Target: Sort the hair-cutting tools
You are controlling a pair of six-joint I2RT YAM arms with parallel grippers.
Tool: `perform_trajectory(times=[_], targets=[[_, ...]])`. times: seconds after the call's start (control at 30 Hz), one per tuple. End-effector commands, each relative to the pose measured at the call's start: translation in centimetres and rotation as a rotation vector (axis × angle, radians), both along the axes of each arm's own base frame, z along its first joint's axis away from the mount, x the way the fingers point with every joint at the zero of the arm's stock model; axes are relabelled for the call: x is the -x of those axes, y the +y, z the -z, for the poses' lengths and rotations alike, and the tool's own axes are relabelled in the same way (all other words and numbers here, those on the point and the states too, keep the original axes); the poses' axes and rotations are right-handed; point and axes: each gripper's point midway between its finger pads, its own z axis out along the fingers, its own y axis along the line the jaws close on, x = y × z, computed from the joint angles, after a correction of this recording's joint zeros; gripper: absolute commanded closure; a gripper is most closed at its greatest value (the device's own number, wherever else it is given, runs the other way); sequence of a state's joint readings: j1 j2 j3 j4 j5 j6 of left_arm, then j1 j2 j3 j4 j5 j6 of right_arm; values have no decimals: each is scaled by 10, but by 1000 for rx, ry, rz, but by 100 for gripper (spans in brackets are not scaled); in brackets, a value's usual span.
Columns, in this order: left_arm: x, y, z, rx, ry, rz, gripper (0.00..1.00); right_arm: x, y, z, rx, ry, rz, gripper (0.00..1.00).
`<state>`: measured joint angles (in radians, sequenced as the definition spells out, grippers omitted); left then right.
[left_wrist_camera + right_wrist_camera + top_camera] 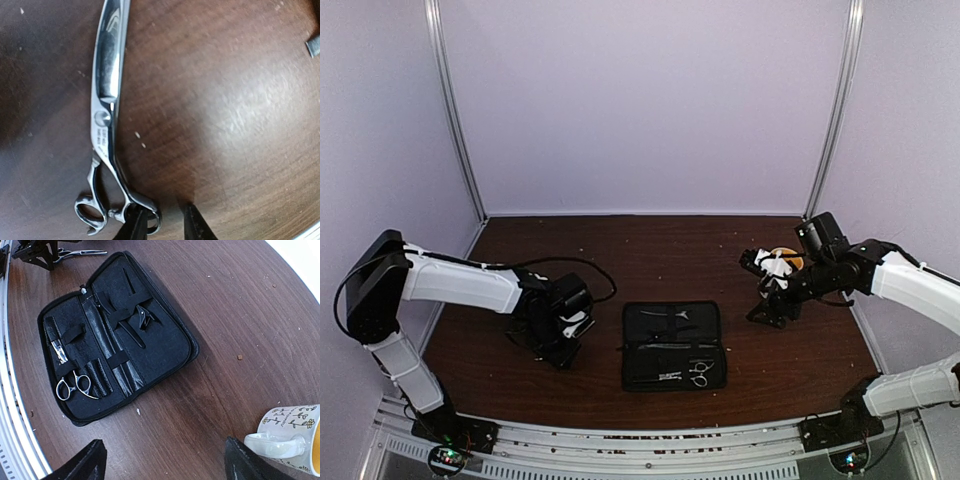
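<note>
The engraving [101, 136] by the pivot of the loose scissors [105, 100] is too small to read. They lie flat on the dark wood-grain table [650, 260], left of the open black case [165, 350], where a second pair [70, 382] is strapped in. The left gripper [165, 225] has its fingers narrowly parted at a ring handle; whether they grip it I cannot tell. The right gripper [165, 460] is spread wide and empty near a flowered mug [290, 432]. The walls [640, 100] are pale lilac.

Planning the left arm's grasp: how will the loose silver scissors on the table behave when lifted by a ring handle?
The scissors look polished steel, so probably stiff but slippery. Long blades beyond the pivot suggest they may swing tip-down. Lying flat on the table, they likely slide rather than roll.
</note>
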<state>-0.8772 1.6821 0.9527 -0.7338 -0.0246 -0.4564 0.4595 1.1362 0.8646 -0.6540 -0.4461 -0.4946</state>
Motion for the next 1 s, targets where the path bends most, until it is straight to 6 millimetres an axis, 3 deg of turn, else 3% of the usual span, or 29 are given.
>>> perform_trajectory(times=[0.0, 0.23, 0.47, 0.7, 0.97], targets=[[8, -1, 1, 41, 9, -29, 70, -2, 1, 0, -8, 1, -7, 17], [17, -4, 22, 59, 71, -28, 80, 0, 0, 0, -6, 3, -8, 18], [9, 9, 15, -27, 21, 42, 97, -1, 0, 1, -3, 6, -7, 20], [1, -7, -32, 39, -102, 212, 100, -1, -1, 2, 4, 6, -6, 21], [12, -23, -82, 60, -83, 385, 100, -1, -1, 7, 13, 11, -7, 21]])
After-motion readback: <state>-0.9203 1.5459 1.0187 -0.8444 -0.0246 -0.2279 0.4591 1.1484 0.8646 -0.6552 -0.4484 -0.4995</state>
